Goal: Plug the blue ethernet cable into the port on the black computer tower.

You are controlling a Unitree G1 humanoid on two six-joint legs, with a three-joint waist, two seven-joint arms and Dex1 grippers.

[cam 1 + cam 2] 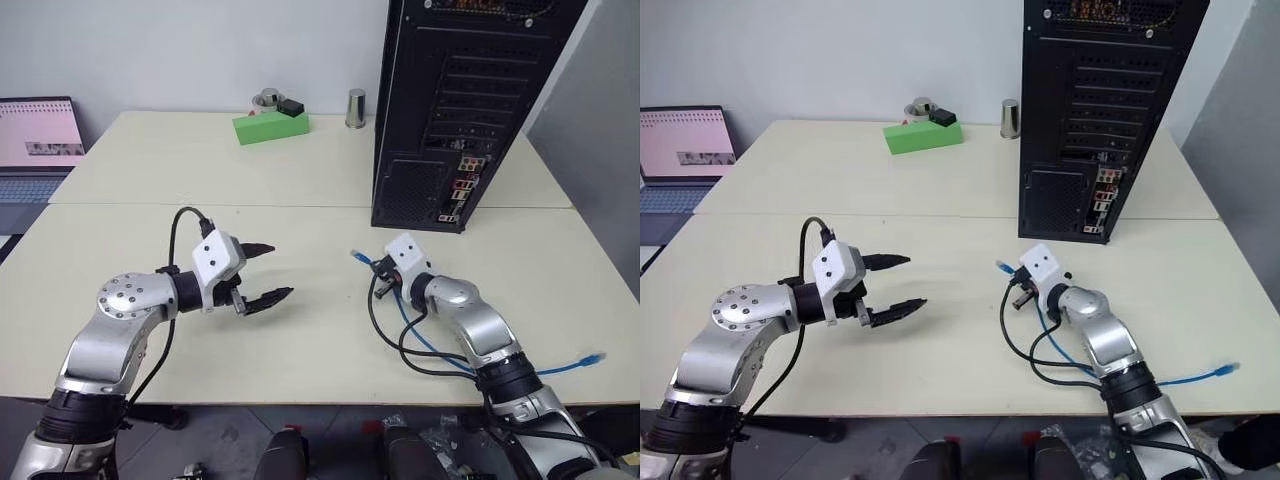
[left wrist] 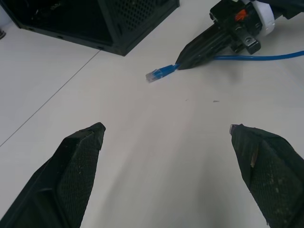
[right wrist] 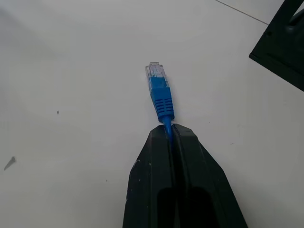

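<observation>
Right gripper [image 3: 169,129] is clenched on the blue ethernet cable [image 3: 160,97] just behind its clear plug, as its wrist view shows. Head views add the black computer tower [image 1: 455,110] at one o'clock, cable trailing to four o'clock, and left gripper [image 1: 268,273] spread wide, empty.

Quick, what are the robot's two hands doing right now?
Left gripper: open, holding nothing.
Right gripper: shut on the blue cable, just behind its plug.
</observation>
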